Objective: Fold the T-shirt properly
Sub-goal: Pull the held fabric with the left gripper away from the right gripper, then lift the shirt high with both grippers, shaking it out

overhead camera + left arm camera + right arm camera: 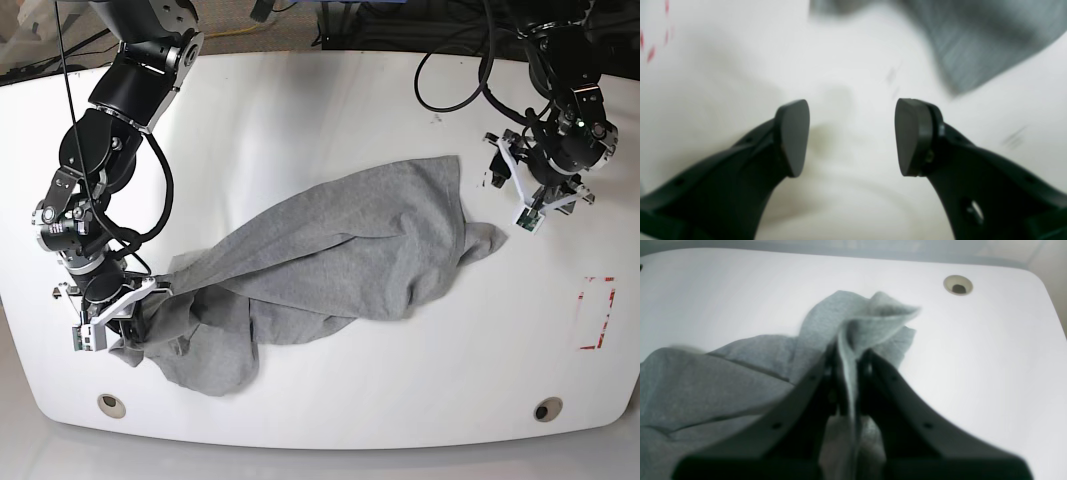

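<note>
T-shirt [340, 255] lies crumpled and stretched diagonally, one end bunched.

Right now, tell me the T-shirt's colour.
Heather grey, plain; the T-shirt shows best in the base view.

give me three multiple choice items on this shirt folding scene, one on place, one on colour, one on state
1. Where does the T-shirt lie?
A. spread across the middle of the white table
B. hanging off the table's edge
C. stacked on the red marking

2. What colour is the T-shirt?
A. navy
B. heather grey
C. white

3. How do the two grippers stand?
A. both are open
B. the left gripper is open and empty, the right gripper is shut on the cloth
C. both are shut on the cloth

Key:
1 A, the base view shows it crumpled mid-table.
2 B, it is grey in every view.
3 B, the left wrist view shows bare table between the spread pads; the right wrist view shows cloth pinched.
</note>
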{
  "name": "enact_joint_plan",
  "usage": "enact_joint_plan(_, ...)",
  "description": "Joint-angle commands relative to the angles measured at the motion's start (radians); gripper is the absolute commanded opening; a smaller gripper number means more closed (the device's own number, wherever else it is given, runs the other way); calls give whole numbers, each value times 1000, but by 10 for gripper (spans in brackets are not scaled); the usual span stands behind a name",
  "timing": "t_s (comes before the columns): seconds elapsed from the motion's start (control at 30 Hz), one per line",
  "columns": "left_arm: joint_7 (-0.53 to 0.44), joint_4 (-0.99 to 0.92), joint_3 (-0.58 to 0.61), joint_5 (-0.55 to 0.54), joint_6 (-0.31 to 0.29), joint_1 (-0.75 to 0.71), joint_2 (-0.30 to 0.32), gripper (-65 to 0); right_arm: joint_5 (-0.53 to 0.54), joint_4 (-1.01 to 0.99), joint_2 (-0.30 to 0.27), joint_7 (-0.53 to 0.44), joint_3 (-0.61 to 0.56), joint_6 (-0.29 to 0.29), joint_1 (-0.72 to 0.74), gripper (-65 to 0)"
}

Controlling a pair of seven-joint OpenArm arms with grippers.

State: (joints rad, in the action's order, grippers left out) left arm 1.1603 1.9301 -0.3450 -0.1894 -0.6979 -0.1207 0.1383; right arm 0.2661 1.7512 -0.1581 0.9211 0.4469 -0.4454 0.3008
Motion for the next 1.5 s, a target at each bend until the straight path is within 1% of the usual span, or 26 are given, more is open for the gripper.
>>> enact_joint_plan(0.0, -4, 16, 2, -11, 0, 9, -10, -271, 11, 19, -11, -29, 2, 1, 27, -648)
enact_joint_plan(0.07, -4, 15, 28, -11, 0, 11, -26, -263, 11, 20, -11, -29, 2, 1, 27, -648)
enact_joint_plan(0.2, -4, 2, 103, -8, 0, 9, -32, -187, 11, 20, -11, -29, 2, 1, 30, -648)
enact_joint_plan(0.27, -4, -22, 125, -8, 0, 8, -32, -164, 11, 19, -11, -29, 2, 1, 31, -648)
enact_joint_plan(0.53, -15, -180, 131, -6, 0, 9, -29, -164, 11, 23, -13, -29, 2, 1, 28, -648)
enact_joint_plan(0.63, -49, -212, 134, -6, 0, 9, -29, -164, 11, 23, -13, -29, 2, 1, 27, -648)
enact_joint_plan(0.8, -81, -271, 186, -6, 0, 9, -27, -164, 11, 23, -13, -29, 2, 1, 27, -648)
enact_joint_plan(1.03, -82, -370, 202, -5, 0, 57, -32, -167, 11, 23, -11, -29, 2, 1, 28, -648)
enact_joint_plan(1.07, -81, -392, 209, -5, 0, 68, -32, -176, 11, 22, -11, -29, 2, 1, 30, -648)
enact_joint_plan(1.17, -81, -446, 237, -5, 0, 88, -32, -264, 11, 22, -11, -29, 2, 1, 28, -648)
enact_joint_plan(1.2, -81, -466, 255, -6, 0, 95, -32, -317, 11, 22, -11, -29, 2, 1, 28, -648)
enact_joint_plan(1.23, -81, -478, 266, -6, 0, 100, -32, -354, 11, 22, -11, -29, 2, 1, 27, -648)
enact_joint_plan(1.33, -82, -515, 309, -6, 0, 118, -30, -512, 11, 22, -11, -29, 2, 1, 25, -648)
enact_joint_plan(1.37, -82, -522, 314, -6, 0, 123, -30, -551, 11, 22, -11, -29, 2, 1, 25, -648)
enact_joint_plan(1.43, -82, -519, 312, -6, 0, 128, -30, -650, 11, 23, -11, -29, 2, 1, 25, -648)
enact_joint_plan(1.47, -82, -510, 311, -6, 0, 128, -30, -650, 11, 23, -11, -29, 2, 1, 24, -648)
